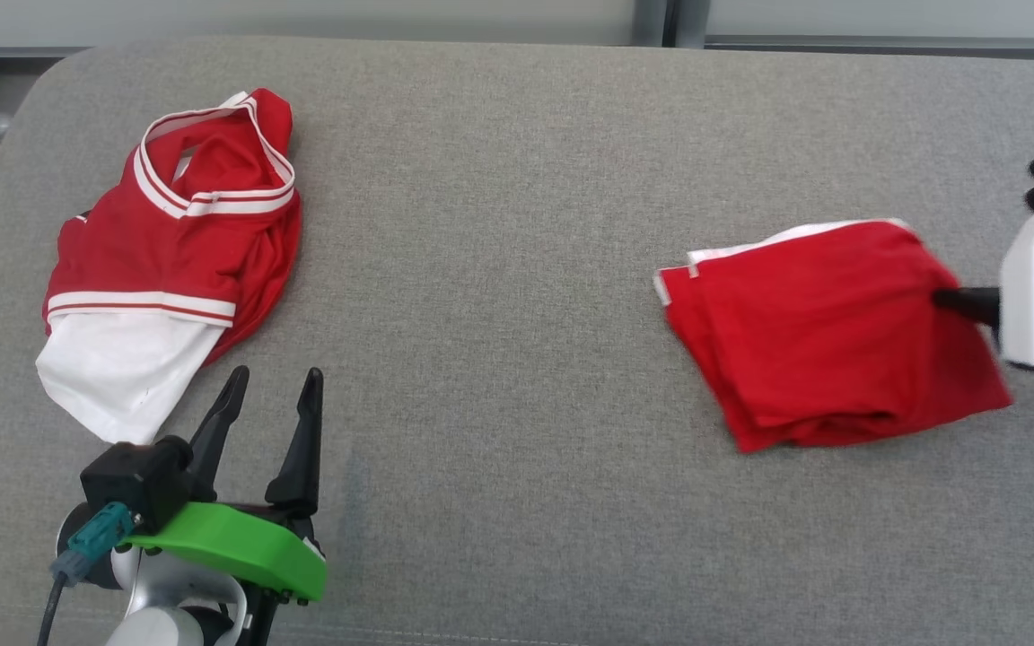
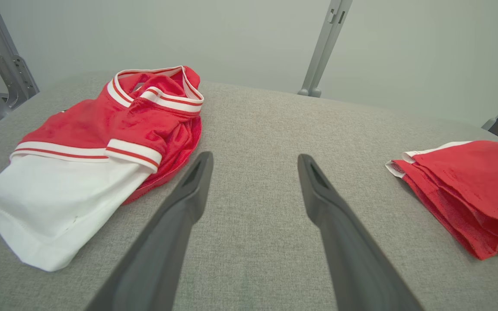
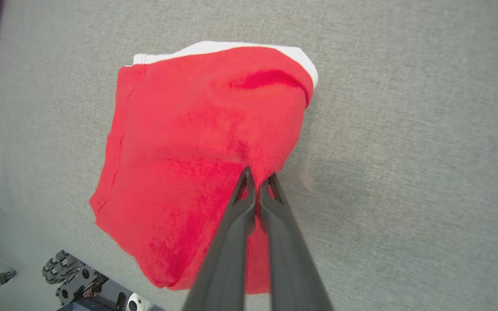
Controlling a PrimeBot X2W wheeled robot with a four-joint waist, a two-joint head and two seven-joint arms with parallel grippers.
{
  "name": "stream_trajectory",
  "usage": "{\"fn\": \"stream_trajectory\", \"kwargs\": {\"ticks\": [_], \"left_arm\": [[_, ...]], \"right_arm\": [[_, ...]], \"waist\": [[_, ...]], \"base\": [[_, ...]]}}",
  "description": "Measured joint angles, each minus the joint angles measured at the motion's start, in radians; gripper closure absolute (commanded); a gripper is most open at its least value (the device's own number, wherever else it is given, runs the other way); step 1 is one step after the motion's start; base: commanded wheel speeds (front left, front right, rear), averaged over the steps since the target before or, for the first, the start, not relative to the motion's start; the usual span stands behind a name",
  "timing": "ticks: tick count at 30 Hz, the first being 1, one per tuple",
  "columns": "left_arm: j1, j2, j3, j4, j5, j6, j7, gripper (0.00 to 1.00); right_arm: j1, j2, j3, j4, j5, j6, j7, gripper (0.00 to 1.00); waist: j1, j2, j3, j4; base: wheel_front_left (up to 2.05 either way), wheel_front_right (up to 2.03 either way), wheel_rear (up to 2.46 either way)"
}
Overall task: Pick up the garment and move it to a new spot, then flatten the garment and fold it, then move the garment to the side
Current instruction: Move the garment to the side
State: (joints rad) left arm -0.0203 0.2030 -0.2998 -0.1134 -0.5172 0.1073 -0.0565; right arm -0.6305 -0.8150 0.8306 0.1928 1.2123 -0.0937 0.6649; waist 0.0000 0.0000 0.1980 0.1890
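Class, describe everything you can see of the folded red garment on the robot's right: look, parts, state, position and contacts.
The folded red garment is soft, knit-looking cloth, folded into a stacked, roughly square bundle with a white band peeking out along its far edge. It lies on the grey fabric surface, apart from the red-and-white shirt. The right hand is shut on it near its right side, pinching a pucker of cloth.

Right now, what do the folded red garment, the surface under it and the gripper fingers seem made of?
The folded red garment: soft knit cloth, faint sheen; stitched hems, puckers where pinched. The grey surface: woven upholstery fabric, matte; visible weave, probably padded. Fingers of the right gripper: dark matte plastic, possibly rubbery; smooth moulded look.
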Motion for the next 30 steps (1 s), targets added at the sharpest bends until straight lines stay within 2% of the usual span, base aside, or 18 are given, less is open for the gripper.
{"fn": "stream_trajectory", "kwargs": {"ticks": [5, 11, 21, 30], "left_arm": [[-0.033, 0.002, -0.004, -0.03, 0.0, 0.0, 0.006, 0.0], [-0.055, 0.002, -0.018, -0.063, 0.002, 0.0, 0.022, 0.0], [-0.104, 0.004, -0.011, -0.086, 0.004, -0.001, 0.04, 0.0], [-0.129, 0.006, 0.001, -0.091, 0.013, -0.001, 0.047, 0.0]], "right_arm": [[-0.078, -0.148, -0.04, 0.052, -0.099, -0.021, 0.018, 1.0], [-0.116, -0.237, -0.09, 0.098, -0.151, -0.026, 0.01, 1.0], [-0.122, -0.312, -0.165, 0.195, -0.195, -0.031, -0.076, 1.0], [-0.139, -0.324, -0.214, 0.289, -0.246, -0.031, -0.145, 1.0]], "waist": [[0.0, 0.0, 0.042, 0.003], [0.0, 0.0, 0.098, 0.008], [0.0, 0.0, 0.203, 0.019], [0.0, 0.0, 0.262, 0.024]], "base": [[0.0, 0.0, 0.0], [0.0, 0.0, 0.0], [0.0, 0.0, 0.0], [0.0, 0.0, 0.0]]}}
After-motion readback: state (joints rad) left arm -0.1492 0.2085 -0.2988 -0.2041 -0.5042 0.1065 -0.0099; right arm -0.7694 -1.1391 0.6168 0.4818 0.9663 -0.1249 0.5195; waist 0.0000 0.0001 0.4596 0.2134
